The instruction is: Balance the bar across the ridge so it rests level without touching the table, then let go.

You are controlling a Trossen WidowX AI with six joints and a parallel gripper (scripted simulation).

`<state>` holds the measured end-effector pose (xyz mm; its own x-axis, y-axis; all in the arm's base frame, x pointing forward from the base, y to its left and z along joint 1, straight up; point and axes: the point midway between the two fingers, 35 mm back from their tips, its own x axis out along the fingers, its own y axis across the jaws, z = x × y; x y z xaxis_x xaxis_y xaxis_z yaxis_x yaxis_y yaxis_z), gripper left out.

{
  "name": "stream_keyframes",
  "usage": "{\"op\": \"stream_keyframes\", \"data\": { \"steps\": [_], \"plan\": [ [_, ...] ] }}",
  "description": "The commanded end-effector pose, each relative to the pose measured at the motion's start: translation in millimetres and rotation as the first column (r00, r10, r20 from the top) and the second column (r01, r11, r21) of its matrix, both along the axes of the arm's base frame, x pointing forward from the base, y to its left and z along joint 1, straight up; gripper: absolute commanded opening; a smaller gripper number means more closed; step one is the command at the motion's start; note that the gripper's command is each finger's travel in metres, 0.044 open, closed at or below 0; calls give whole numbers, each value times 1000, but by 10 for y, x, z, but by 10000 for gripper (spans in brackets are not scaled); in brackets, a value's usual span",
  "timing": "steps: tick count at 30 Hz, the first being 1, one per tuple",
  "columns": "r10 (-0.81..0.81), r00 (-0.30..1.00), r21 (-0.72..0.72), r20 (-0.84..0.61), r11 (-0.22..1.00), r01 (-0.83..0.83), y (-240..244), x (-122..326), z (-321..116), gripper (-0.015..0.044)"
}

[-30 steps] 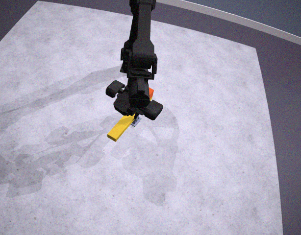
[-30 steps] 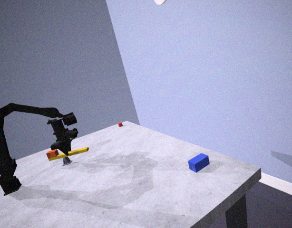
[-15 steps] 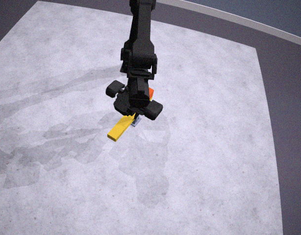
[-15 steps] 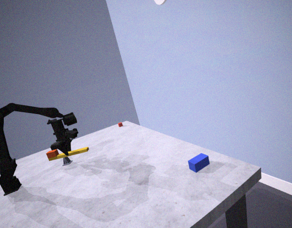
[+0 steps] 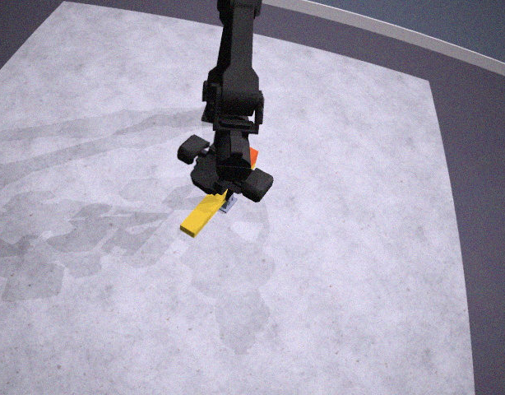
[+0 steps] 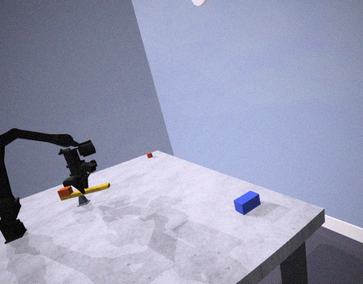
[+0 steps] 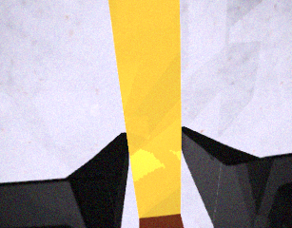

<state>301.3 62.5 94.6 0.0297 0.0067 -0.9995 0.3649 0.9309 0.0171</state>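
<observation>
The yellow bar (image 5: 201, 214) (image 6: 97, 188) (image 7: 147, 62) lies across the top of the small grey ridge (image 5: 227, 206) (image 6: 83, 202), clear of the table at both ends. It looks close to level, though the slanted view makes this hard to judge exactly. An orange-red block (image 5: 253, 157) (image 6: 65, 191) (image 7: 161, 222) sits on the bar's end nearer the arm's base. My gripper (image 5: 229, 194) (image 6: 83, 191) (image 7: 153, 135) is open by a hair more than the bar's width, with one finger close along each side above the ridge. The fingers hide the contact with the ridge's top.
A blue block (image 6: 246, 203) stands on the table (image 5: 350, 255) (image 6: 191, 238) toward its far right edge in the exterior view. A small red cube (image 6: 149, 155) lies near the table's back corner.
</observation>
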Motion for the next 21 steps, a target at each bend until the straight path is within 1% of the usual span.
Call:
{"op": "stream_keyframes", "data": {
  "steps": [1,15,16,21],
  "plan": [
    [0,1000,0,0,1000,0,0,0,-1,171],
    [0,1000,0,0,1000,0,0,0,-1,173],
    [0,1000,0,0,1000,0,0,0,-1,185],
    [0,1000,0,0,1000,0,0,0,-1,185]
  ]
}}
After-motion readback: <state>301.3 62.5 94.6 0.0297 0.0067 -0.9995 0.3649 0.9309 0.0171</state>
